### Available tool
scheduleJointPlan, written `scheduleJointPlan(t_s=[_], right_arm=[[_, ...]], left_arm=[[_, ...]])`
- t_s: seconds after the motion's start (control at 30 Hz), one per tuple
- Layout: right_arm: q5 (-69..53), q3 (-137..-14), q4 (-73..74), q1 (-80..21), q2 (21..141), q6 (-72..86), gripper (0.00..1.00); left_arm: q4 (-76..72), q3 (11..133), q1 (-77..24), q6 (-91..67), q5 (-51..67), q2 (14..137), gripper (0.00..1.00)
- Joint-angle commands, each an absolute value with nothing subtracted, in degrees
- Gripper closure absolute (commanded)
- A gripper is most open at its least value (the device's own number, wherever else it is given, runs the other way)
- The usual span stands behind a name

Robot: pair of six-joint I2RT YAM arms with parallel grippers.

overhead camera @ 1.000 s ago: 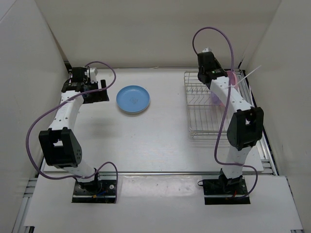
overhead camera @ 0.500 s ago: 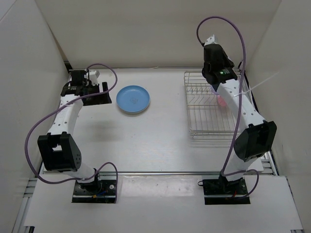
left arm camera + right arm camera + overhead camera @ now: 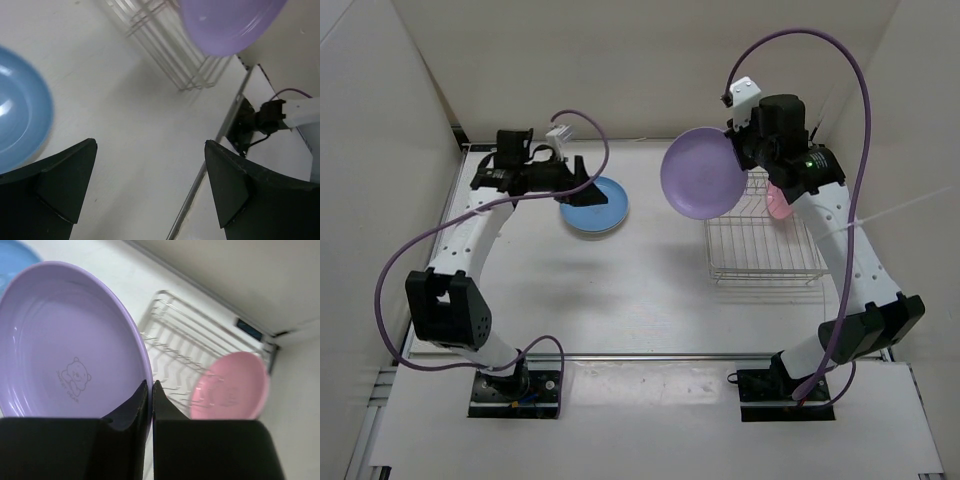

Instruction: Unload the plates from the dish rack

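Observation:
My right gripper (image 3: 744, 150) is shut on the rim of the light purple plate (image 3: 701, 173) and holds it tilted in the air, left of the dish rack (image 3: 761, 240). In the right wrist view the purple plate (image 3: 65, 350) fills the left and my right gripper (image 3: 151, 386) pinches its edge. The pink plate (image 3: 230, 386) stands upright in the rack (image 3: 170, 325); it also shows in the top view (image 3: 779, 203). The blue plate (image 3: 596, 208) lies flat on the table, also at the left wrist view's left edge (image 3: 20, 115). My left gripper (image 3: 582, 175) is open and empty high above it.
White walls enclose the table on the left, back and right. The table's front metal edge (image 3: 200, 180) and the right arm's base (image 3: 260, 122) show in the left wrist view. A purple cable loops above each arm.
My right gripper has lifted the purple plate out of the rack and swung it left and up. My left gripper has moved right, from the far left corner to over the blue plate.

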State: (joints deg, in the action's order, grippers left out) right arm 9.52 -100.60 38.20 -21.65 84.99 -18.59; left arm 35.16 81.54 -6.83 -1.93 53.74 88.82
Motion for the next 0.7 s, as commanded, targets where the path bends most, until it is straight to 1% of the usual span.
scheduleJointPlan(t_s=[0.0, 0.07, 0.27, 0.33, 0.4, 0.43, 0.53, 0.67], right_arm=[[-4.0, -100.1, 39.6, -21.8, 84.3, -14.2, 1.00], [-8.0, -100.9, 41.0, -21.8, 84.8, -14.2, 1.00], [-12.8, -101.5, 41.6, -21.8, 85.3, -13.4, 1.00], [-12.8, -101.5, 41.6, -21.8, 85.3, -13.4, 1.00], [-13.5, -101.5, 41.6, -21.8, 85.3, -13.4, 1.00], [-13.5, -101.5, 41.6, -21.8, 85.3, -13.4, 1.00], [-13.5, -101.5, 42.1, -21.8, 85.3, -14.0, 1.00], [-12.2, -101.0, 42.1, -21.8, 85.9, -14.0, 1.00]], left_arm=[[30.6, 86.6, -11.9, -5.8, 59.2, 91.0, 0.00], [30.6, 89.0, -15.4, -5.8, 57.8, 93.4, 0.00], [31.8, 93.8, -21.4, -6.5, 55.4, 100.0, 0.00], [31.8, 94.3, -22.2, -6.5, 54.3, 101.1, 0.03], [31.8, 94.8, -22.9, -7.2, 53.7, 101.9, 0.03], [31.8, 94.8, -22.9, -7.2, 53.2, 102.4, 0.07], [31.8, 95.4, -22.9, -7.7, 52.0, 102.4, 0.12], [32.3, 95.9, -22.9, -7.2, 50.7, 100.5, 0.12]])
